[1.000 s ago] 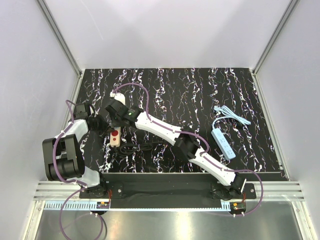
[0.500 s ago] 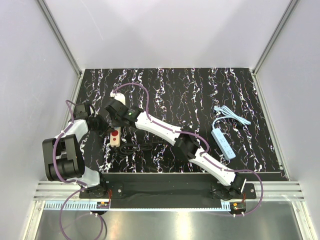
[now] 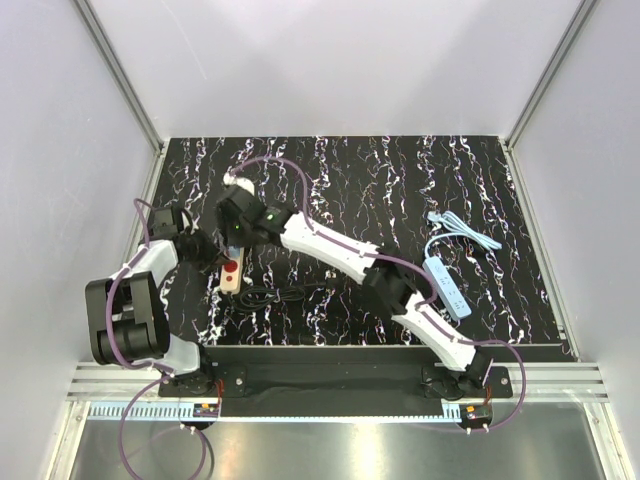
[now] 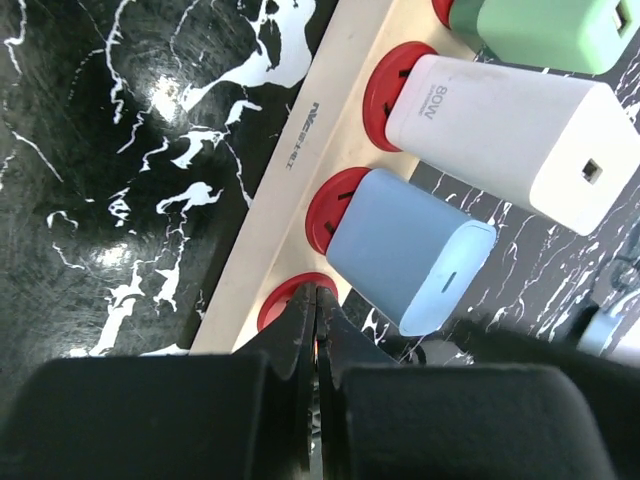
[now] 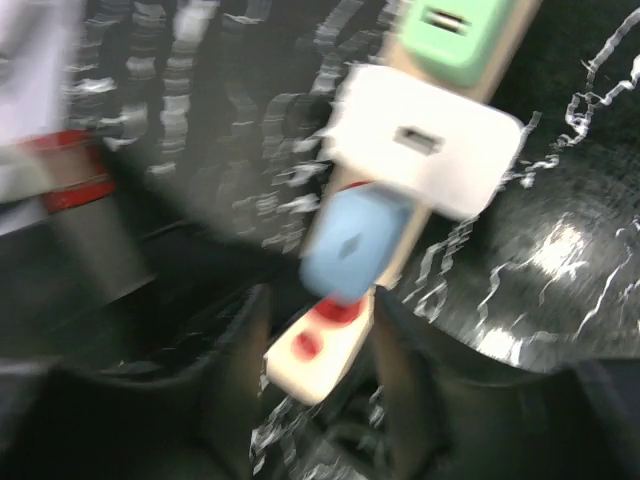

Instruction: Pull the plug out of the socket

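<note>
the socket (image 3: 231, 274), a narrow beige strip with red round outlets, lies close to the left edge of the black marbled tabletop (image 3: 400, 180), toward its near left corner, with its black cord (image 3: 285, 293) trailing off to the right. the plug (image 4: 505, 140), a white cube, sits pushed into one of the red outlets in the middle stretch of the strip. a pale blue adapter (image 4: 408, 250) fills the outlet on one side of it and a green one (image 4: 545, 28) the outlet on the other side, all three standing in a row.

the left gripper (image 4: 316, 305) is down near the strip's end, its fingers clenched tight together with no gap showing, and the tips press on the beige casing right beside the red outlet next to the blue adapter, which has nothing in it. it holds nothing between them.

the right gripper (image 3: 232, 240) reaches right across the tabletop from the other side and hangs over the same strip, just above the row of adapters. its wrist view is smeared, but the two dark fingers stand apart, with the strip's end and the blue adapter showing in the space between them; they are released and clasp nothing. from overhead the white cube is hidden under this gripper.

a light blue power strip (image 3: 447, 288) with a blue cord lies well apart, near the right edge of the tabletop.
</note>
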`<state>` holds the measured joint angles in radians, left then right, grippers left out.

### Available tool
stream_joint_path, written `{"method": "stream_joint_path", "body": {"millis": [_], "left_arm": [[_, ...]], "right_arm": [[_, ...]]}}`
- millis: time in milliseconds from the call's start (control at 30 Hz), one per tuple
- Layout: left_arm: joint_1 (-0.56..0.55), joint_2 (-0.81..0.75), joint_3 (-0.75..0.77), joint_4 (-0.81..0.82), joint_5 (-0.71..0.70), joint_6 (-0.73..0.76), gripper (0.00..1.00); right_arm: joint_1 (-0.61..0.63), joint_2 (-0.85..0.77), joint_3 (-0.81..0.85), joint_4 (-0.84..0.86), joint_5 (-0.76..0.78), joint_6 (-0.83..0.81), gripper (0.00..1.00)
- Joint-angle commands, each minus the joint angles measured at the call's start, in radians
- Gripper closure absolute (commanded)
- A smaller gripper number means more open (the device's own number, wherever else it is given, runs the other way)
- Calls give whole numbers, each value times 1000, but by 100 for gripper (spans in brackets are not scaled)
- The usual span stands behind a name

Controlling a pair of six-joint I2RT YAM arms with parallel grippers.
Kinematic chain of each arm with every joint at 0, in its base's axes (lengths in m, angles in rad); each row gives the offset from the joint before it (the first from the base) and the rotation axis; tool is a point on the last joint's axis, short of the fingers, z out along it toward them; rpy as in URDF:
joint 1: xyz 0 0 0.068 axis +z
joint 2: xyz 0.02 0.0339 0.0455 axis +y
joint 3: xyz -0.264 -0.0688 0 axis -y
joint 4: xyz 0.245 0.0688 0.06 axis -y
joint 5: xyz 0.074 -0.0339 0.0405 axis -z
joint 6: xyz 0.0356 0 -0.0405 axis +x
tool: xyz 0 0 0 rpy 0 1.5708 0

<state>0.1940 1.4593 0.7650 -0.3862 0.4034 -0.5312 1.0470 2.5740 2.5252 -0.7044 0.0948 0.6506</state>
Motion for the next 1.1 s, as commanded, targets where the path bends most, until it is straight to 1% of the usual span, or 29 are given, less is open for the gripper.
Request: {"method": "stream_joint_path", "body": {"millis": [0,67,167,200,267,333,367,433,467,500,533,567,600,633,667,700,767,800,833,867,900,933,1000,1067], "left_arm": [[2,-26,-13,-6,-78,34,97],[2,-60,-6,-17,-67,28,92],[2,-103,13,-49,-54,23,85],[1,-117,14,-57,-49,20,83],[4,-171,19,-74,-44,22,73],[1,-207,23,-85,-51,31,62],[1,-241,25,-94,-61,36,52],[-5,-260,37,-106,-78,48,47],[-8,-263,51,-115,-96,63,44],[-27,-261,59,-115,-110,72,43],[-37,-257,68,-123,-124,91,43],[-50,-248,94,-126,-155,99,42],[-80,-225,109,-128,-173,105,42],[-94,-211,128,-134,-185,126,42],[-109,-191,169,-141,-230,141,42],[-145,-171,196,-149,-254,155,42],[-171,-96,244,-190,-317,198,43],[-189,-77,278,-200,-333,210,43],[-189,-45,289,-210,-350,232,44],[-212,-33,299,-215,-397,240,44],[-228,-21,312,-217,-399,246,44],[-232,-5,315,-220,-437,257,45],[-241,6,321,-223,-452,261,45],[-251,28,333,-226,-462,267,45]], "right_arm": [[5,-264,0,114,-93,-35,35],[-2,-287,-9,115,-142,-52,26],[-25,-319,-29,106,-173,-46,22],[-31,-333,-72,106,-173,-40,22],[-44,-386,-130,109,-152,-48,21],[-65,-423,-228,114,-152,-57,21],[-73,-466,-268,115,-156,-62,22],[-103,-514,-421,172,-182,-51,24],[-117,-573,-489,213,-226,-28,26],[-140,-606,-640,324,-245,-10,28],[-151,-636,-720,391,-266,7,30],[-163,-685,-794,455,-320,39,33],[-174,-699,-912,570,-352,55,34],[-188,-703,-951,612,-384,69,36],[-189,-696,-976,634,-430,79,38],[-189,-686,-1002,660,-454,80,39],[-189,-646,-1020,695,-541,105,40],[-189,-635,-1046,762,-562,118,43],[-189,-624,-1060,793,-579,133,45],[-189,-605,-1074,827,-608,171,46],[-189,-594,-1092,886,-624,188,51],[-188,-581,-1097,916,-641,204,55],[-188,-542,-1099,1004,-697,257,57],[-188,-499,-1092,1039,-722,296,58]]}}
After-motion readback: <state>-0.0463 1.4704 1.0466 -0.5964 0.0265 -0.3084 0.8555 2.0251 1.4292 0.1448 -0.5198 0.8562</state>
